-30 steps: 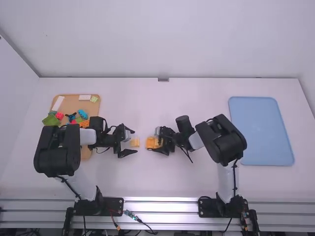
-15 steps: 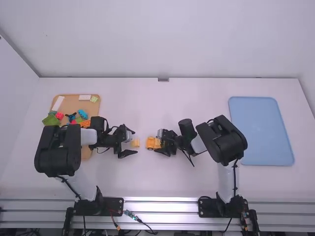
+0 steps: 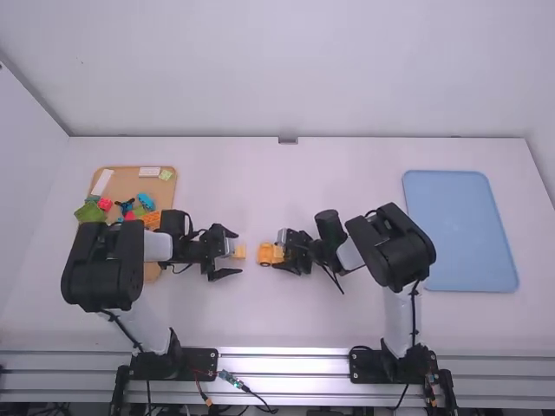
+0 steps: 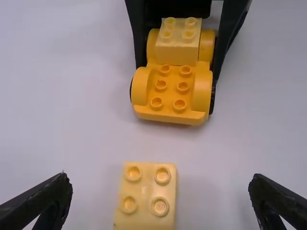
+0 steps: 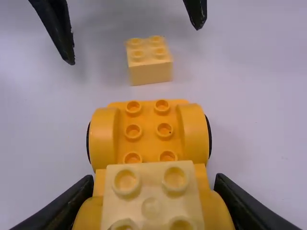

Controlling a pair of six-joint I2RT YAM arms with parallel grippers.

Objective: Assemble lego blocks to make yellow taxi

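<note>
Yellow base [image 4: 170, 113] clasped in your right gripper [image 3: 279, 251]!
Your left gripper [image 3: 238, 251] is spread around the loose block [image 4: 146, 192]; wrist views give you studs [image 5: 164, 130] the high view doesn't.

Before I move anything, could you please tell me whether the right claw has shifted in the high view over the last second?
Yes, slightly: the right claw is a little nearer the blue tray than a second ago.
</note>
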